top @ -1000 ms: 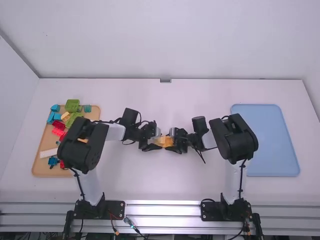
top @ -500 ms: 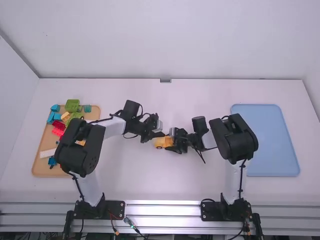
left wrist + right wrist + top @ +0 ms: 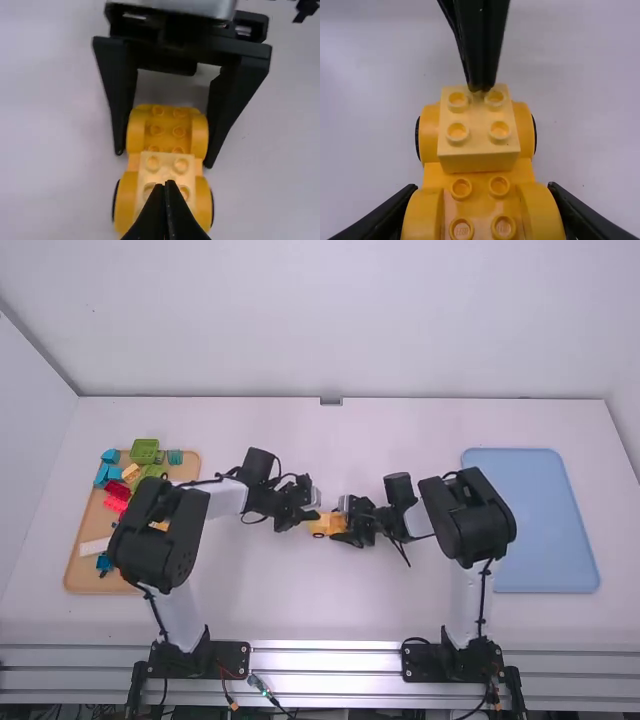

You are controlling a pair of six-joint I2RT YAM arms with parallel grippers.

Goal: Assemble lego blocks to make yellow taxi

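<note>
Right wrist view, one pale four-stud block (image 3: 479, 150)

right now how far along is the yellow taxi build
The pale yellow block looks seated on the wheeled base. The right gripper holds the base; the left gripper, shut, is at the block. The base's bare studs suggest more pieces may be left to add.
</note>
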